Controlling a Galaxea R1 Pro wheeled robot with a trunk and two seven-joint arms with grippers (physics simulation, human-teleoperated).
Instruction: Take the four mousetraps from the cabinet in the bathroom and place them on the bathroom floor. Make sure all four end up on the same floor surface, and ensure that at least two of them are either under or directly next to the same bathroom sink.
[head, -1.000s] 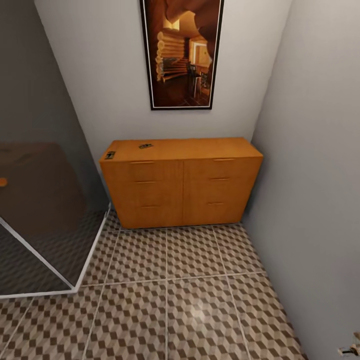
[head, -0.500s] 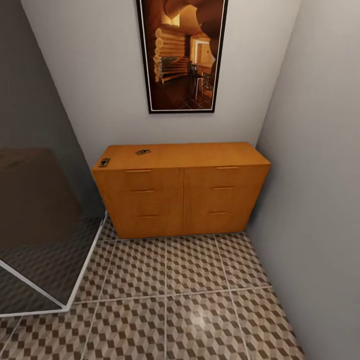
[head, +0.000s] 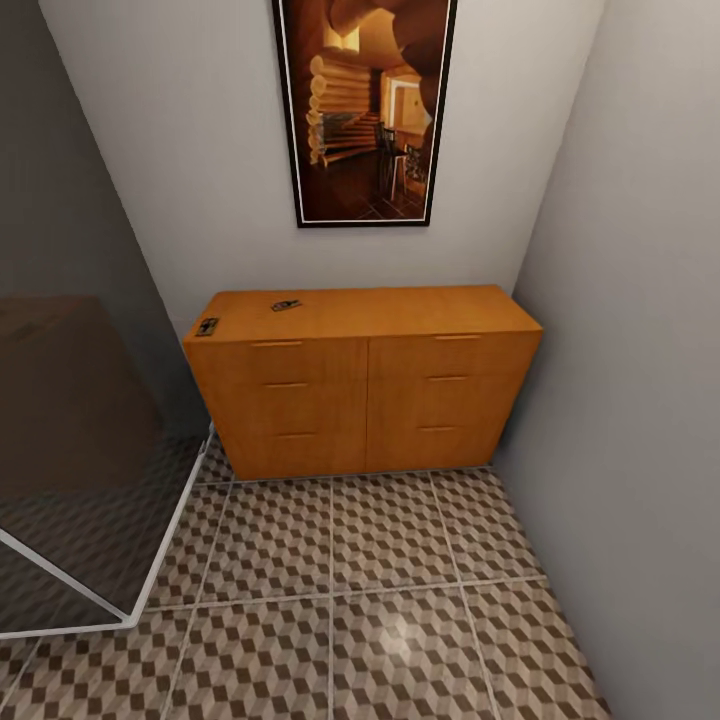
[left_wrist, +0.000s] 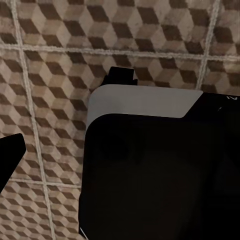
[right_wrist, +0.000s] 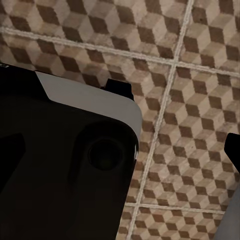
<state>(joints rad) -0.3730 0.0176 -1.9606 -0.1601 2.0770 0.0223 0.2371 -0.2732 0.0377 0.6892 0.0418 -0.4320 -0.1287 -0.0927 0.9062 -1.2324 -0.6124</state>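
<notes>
The orange-brown cabinet (head: 365, 385) stands against the far wall, all its drawer fronts shut. Two small dark mousetraps lie on its top: one (head: 286, 305) left of the middle, the other (head: 208, 327) at the front left corner. The cube-patterned bathroom floor (head: 380, 590) spreads between me and the cabinet. My left gripper (left_wrist: 120, 160) and right gripper (right_wrist: 120, 150) hang low over the tiles beside my dark base, each with one dark fingertip (left_wrist: 11, 156) (right_wrist: 233, 146) at the picture's edge and nothing held. The sink is out of view.
A glass shower screen with a white frame (head: 150, 580) closes off the left side. A grey wall (head: 640, 400) runs along the right. A framed picture (head: 362, 110) hangs above the cabinet. My black, white-edged base (left_wrist: 150, 170) sits on the tiles.
The head view has moved in on the cabinet, which now looks larger and lower in the picture. The traps have stayed where they lay.
</notes>
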